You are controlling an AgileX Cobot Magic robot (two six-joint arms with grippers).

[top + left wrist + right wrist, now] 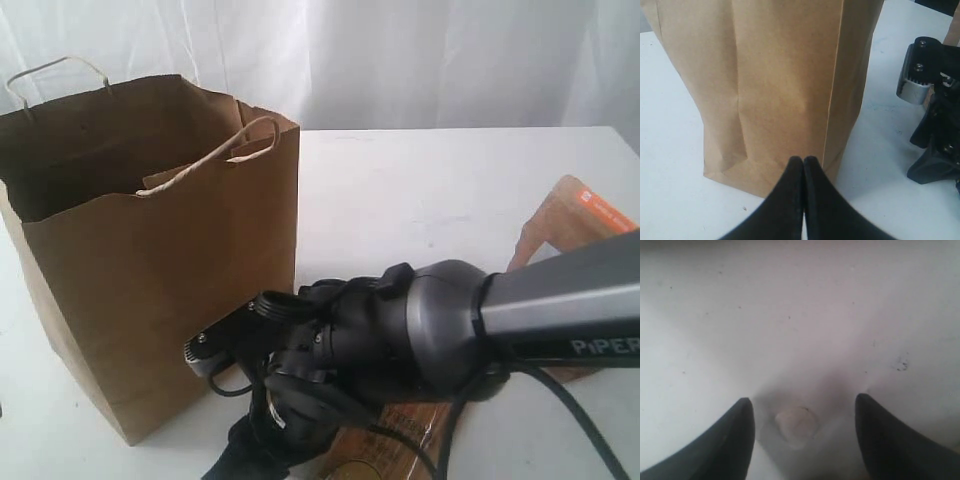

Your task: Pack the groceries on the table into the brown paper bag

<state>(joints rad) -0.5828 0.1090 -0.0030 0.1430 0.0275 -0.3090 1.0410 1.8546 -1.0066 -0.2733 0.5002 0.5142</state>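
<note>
The tall brown paper bag [150,250] stands open on the left of the white table [420,200]; the left wrist view shows its lower wall [780,90] close up. My left gripper [803,162] is shut and empty, its tips just short of the bag's bottom corner. My right gripper [802,407] is open, pointing down at the table. A small white lump [796,426] lies on the table between its fingers. The right arm [400,330] reaches low across the front. A brown pouch [570,215] lies at the right. A packet [400,440] shows partly under the arm.
White curtains hang behind the table. The right arm's wrist [932,125] sits close to the right of the bag's corner in the left wrist view. Bare tabletop lies behind the right arm and to the bag's right.
</note>
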